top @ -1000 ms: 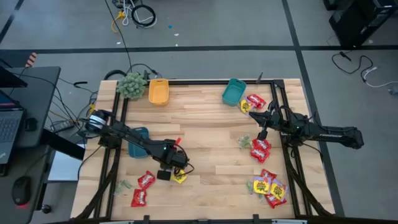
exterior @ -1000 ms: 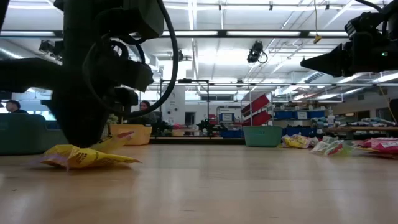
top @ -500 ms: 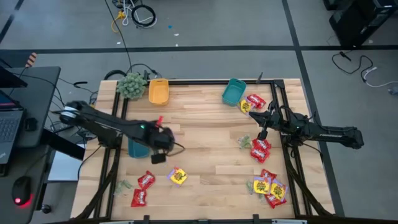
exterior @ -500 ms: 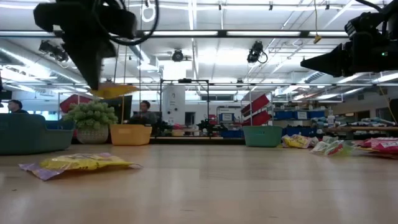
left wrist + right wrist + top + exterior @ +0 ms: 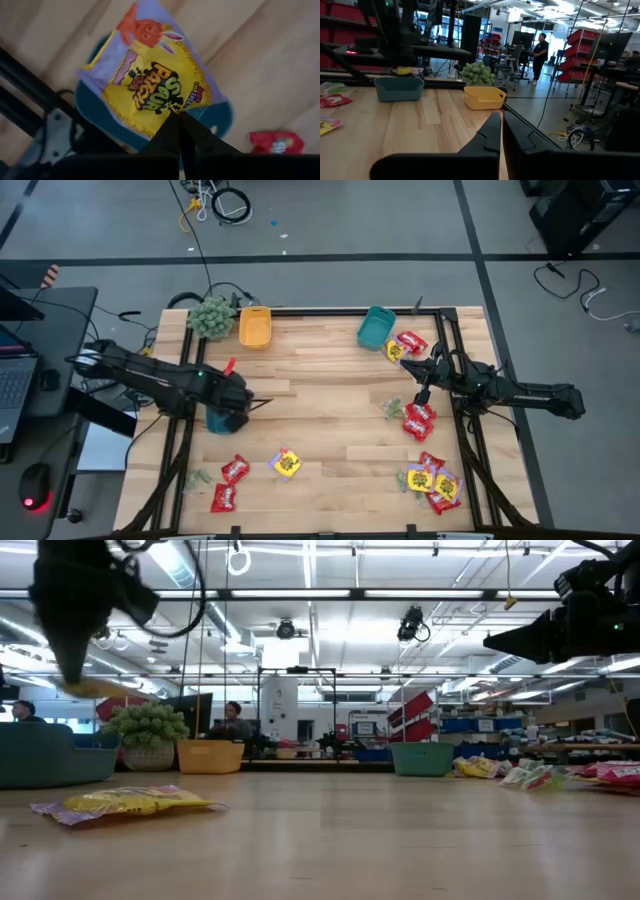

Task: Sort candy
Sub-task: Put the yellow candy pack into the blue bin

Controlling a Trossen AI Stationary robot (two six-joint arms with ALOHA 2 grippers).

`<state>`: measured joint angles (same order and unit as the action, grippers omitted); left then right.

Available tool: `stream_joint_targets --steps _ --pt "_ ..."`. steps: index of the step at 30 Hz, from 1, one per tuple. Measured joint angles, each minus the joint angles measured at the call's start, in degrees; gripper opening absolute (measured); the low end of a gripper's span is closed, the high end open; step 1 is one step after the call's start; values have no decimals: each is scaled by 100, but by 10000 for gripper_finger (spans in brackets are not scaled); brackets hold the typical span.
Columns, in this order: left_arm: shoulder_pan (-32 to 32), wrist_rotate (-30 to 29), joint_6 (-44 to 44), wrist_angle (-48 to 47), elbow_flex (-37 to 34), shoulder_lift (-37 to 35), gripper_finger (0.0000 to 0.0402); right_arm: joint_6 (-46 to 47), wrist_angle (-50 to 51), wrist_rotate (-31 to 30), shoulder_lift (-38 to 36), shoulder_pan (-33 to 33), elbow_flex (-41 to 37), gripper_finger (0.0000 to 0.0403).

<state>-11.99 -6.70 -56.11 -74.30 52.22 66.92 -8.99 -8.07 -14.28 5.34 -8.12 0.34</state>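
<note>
My left gripper (image 5: 177,116) is shut on a yellow candy packet (image 5: 155,92) and hovers over the blue bin (image 5: 97,117) near the table's left edge; the high view shows the gripper (image 5: 240,405) above that bin (image 5: 218,423). A second yellow packet (image 5: 287,463) lies flat on the table. Red packets (image 5: 235,470) and tiny pale green ones (image 5: 200,478) lie near the front left. My right gripper (image 5: 422,392) is shut and empty, raised over the candy (image 5: 418,420) on the table's right side. My left gripper pinches the yellow packet by one edge (image 5: 167,111) between its two fingers. The packet is lifted clear of the table and spreads out beyond the fingertips, above the blue bin. In the low view it sticks out about level below the gripper (image 5: 95,688).
An orange bin (image 5: 255,327), a fuzzy green plant ball (image 5: 211,317) and a teal bin (image 5: 376,328) stand along the far edge. Mixed red and yellow packets lie front right (image 5: 432,480) and beside the teal bin (image 5: 405,345). Bare wood spans the middle.
My left gripper rose from the front-left table with one yellow packet and moved toward the left and far edges, ending over the blue bin. The packet is lifted clear. A second yellow packet stayed on the table.
</note>
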Motion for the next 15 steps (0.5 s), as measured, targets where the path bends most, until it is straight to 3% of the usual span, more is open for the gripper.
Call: stream_joint_targets --steps 8,15 --pt "124 116 -430 802 -1318 -473 0 0 2 0 0 0 0 8" --pt "518 36 -104 1364 -1654 -472 1 0 2 0 0 -1 1 5"
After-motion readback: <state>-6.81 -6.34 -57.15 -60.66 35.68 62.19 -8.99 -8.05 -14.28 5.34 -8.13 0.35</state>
